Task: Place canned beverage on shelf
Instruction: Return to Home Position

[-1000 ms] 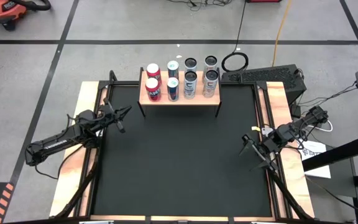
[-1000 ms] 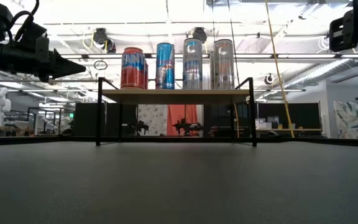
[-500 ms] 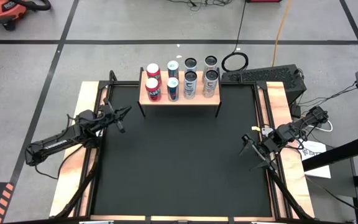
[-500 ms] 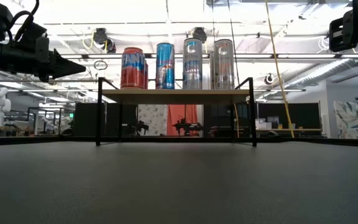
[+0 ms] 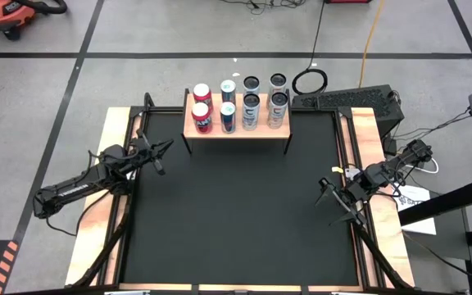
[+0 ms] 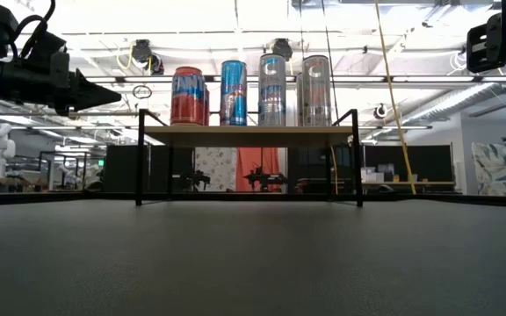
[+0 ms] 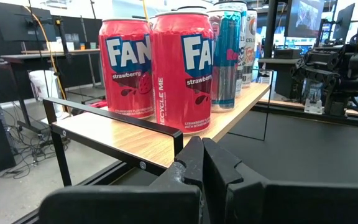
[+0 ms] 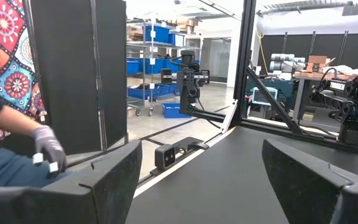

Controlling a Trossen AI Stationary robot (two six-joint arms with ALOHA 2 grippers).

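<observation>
Standing on shelf (image 5: 260, 131), eight cans (image 5: 251, 111) upright

Shelf (image 7: 129, 134): light wood grain, black legs. Red cans (image 7: 180, 68): white lettering edged in blue, dark strawberry print. Blue cans (image 6: 233, 92): blue with red and white marks. Silver cans (image 6: 272, 90): pale grey-white, dark tops. Surface (image 5: 236, 213): matte black, pale wood edge strips (image 5: 113, 131). Left gripper (image 5: 164, 157) and right gripper (image 5: 326, 201): black. Floor (image 5: 56, 82): grey, black lines. Vacuum (image 5: 6, 12): orange. Cloth (image 8: 5, 37): red, blue and orange mandala pattern. Glove (image 8: 50, 146): pale grey. Bins (image 8: 157, 31): blue.
</observation>
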